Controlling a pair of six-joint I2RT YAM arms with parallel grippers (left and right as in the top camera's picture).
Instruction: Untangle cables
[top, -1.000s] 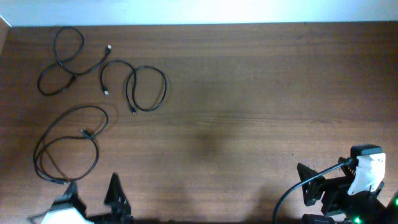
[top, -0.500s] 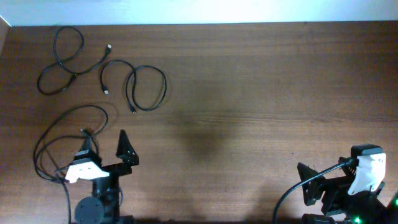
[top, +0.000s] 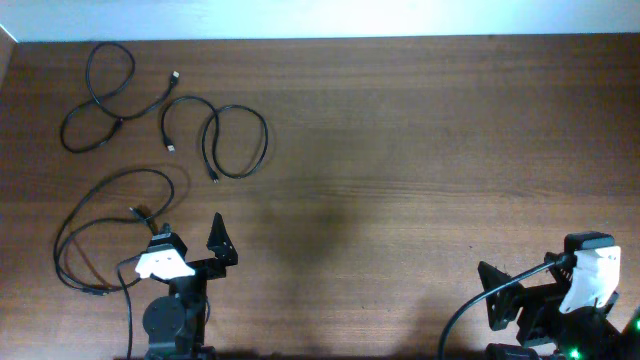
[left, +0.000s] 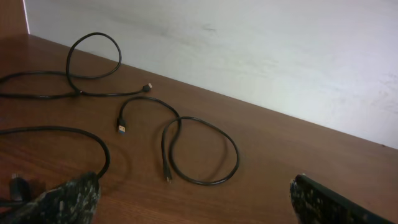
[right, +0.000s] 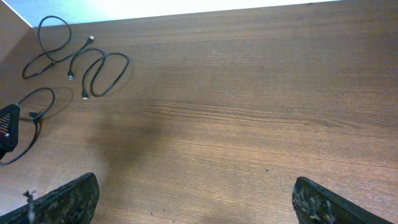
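Observation:
Three thin black cables lie apart at the table's left. One is doubled into loops at the far left corner. One is S-shaped beside it. One is a larger loop nearer the front. All three show in the left wrist view and, small, in the right wrist view. My left gripper is open and empty, beside the big loop's right side. My right gripper is open and empty at the front right, far from the cables.
The wooden table ends at a white wall along the back. The left arm's wrist shows at the front edge, and the right arm's black wire curves at the front right.
My left arm has come from the front edge into view and moved back and right beside the big loop. The right arm and the cables have not moved.

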